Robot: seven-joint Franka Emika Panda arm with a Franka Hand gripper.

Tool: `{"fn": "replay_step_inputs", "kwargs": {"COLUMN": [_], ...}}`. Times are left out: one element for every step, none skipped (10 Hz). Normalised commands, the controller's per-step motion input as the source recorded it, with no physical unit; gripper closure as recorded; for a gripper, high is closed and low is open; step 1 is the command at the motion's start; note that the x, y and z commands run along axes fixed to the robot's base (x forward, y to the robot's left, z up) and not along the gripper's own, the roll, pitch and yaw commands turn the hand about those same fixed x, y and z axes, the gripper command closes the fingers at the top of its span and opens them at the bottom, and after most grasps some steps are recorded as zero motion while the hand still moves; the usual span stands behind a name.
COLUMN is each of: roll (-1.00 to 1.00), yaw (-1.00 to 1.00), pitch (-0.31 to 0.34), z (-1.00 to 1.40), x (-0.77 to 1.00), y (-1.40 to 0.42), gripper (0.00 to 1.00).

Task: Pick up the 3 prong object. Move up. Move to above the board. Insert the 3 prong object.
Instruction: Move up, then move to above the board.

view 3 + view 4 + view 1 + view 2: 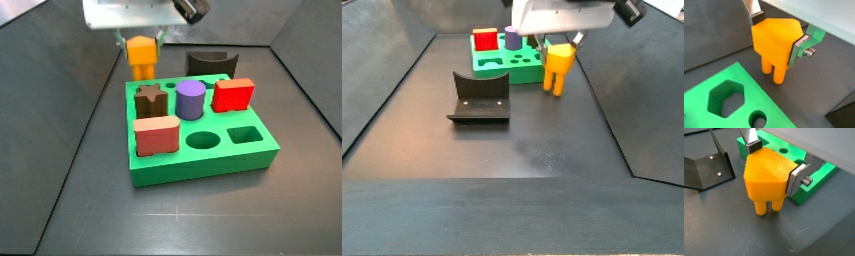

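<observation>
End effector [779, 34] pinching the 3 prong object [776, 42] by its hexagonal yellow-orange head, one silver finger [751, 11] on one flank and the opposite finger [803, 47] on the other; same grip plain in the wrist view [769, 162] that shows the piece [767, 179] from its other side. Prong legs hang straight down below the head, free of the fingers. In a side view the piece [140, 58] sits under the end effector [142, 36] just behind the back edge of the board [201, 150], beside it and not over its holes. Whether the legs touch the table [80, 200] or hang just clear of it, cannot tell. In a side view the piece [557, 68] stands upright just beside the board [509, 64], near its corner. Board's top carries a brown star-shaped block [152, 97], a purple cylinder [191, 99], a red block [233, 95] and a reddish-brown block [156, 135], each seated in a hole; a round hole [202, 139] and a square hole [243, 135] stand open along the front. A hexagonal hole [725, 96] shows open in a wrist view. Dark arch-shaped block [207, 64] lies on the table behind the board, apart from it. Fixture [478, 98] stands on the table [502, 150], apart from the board.
</observation>
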Motion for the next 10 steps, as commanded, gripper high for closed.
{"fn": "replay_step_inputs", "kwargs": {"roll": [0.01, 0.01, 0.01, -0.19, -0.19, -0.19, -0.19, -0.17, -0.15, -0.14], "yaw": [-0.03, -0.03, -0.02, -0.21, -0.19, -0.14, -0.1, -0.07, -0.05, -0.04], "pitch": [0.021, 0.026, 0.028, 0.024, 0.046, 0.084, 0.09, 0.09, 0.086, 0.081], "z": [0.58, 0.43, 0.26, 1.0, 1.0, 1.0, 1.0, 1.0, 0.86, 0.69], "x": [-0.04, -0.03, -0.02, 0.19, 0.2, 0.17, 0.15, 0.12, 0.09, 0.06], "y": [0.02, 0.02, 0.02, -0.21, -0.21, -0.18, -0.14, -0.11, -0.08, -0.05], "gripper": [1.0, 1.0, 1.0, 1.0, 1.0, 1.0, 1.0, 1.0, 1.0, 1.0]}}
